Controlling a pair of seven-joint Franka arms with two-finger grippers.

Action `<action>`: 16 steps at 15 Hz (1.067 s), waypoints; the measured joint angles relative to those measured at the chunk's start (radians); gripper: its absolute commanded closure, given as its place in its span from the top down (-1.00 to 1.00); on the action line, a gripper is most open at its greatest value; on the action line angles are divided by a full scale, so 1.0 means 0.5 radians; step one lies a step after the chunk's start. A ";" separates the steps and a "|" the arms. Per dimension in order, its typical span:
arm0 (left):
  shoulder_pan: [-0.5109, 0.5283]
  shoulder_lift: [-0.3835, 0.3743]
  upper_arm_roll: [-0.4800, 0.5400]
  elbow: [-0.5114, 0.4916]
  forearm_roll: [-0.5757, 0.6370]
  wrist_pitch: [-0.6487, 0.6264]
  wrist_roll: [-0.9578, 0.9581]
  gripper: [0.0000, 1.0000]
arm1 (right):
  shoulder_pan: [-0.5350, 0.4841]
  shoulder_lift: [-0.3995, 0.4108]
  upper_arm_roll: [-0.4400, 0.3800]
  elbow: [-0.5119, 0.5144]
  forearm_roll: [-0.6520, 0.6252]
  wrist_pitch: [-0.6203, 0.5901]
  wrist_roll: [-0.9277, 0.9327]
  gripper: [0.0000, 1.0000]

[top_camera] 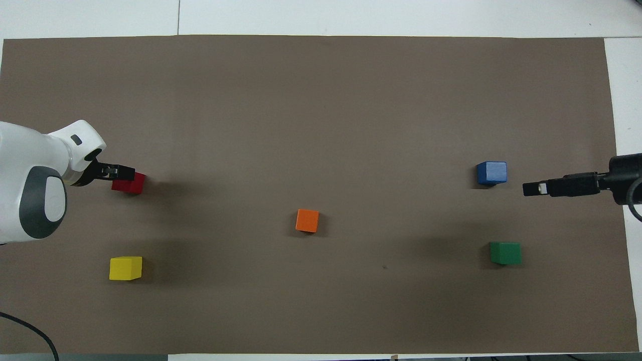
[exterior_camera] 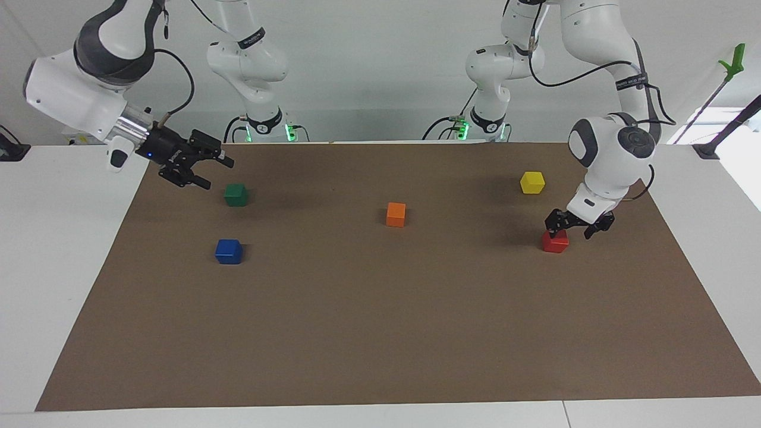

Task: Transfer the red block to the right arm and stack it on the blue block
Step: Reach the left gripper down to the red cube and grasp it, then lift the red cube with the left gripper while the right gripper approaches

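Your left claw (exterior_camera: pixel 574 227) sits low right over the red block (exterior_camera: pixel 554 243), fingers spread and straddling it, not clamped. Red block is on the tabletop (exterior_camera: pixel 380 333) at the left arm's end, farther from the robots than the yellow block (exterior_camera: pixel 532 182). Right claw (exterior_camera: pixel 199 163) hangs released, in the air beside the blue block. Blue block (exterior_camera: pixel 228 251) is at the right arm's end, farther out than green. Orange block (exterior_camera: pixel 396 214) sits mid-table.
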 measured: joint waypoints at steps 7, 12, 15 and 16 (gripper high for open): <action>-0.005 0.093 -0.016 -0.037 0.000 0.088 -0.001 -0.83 | -0.029 0.119 0.015 -0.216 0.835 -0.360 -0.253 1.00; -0.012 0.134 -0.030 0.203 -0.072 -0.298 -0.519 -1.00 | 0.019 0.191 0.023 -0.366 1.218 -0.792 -0.256 1.00; -0.035 0.076 -0.050 0.550 -0.304 -0.861 -0.823 -1.00 | 0.120 0.354 0.025 -0.390 1.492 -1.036 -0.265 1.00; -0.036 0.021 -0.071 0.622 -0.388 -1.014 -0.983 -1.00 | 0.168 0.411 0.026 -0.393 1.591 -1.094 -0.272 1.00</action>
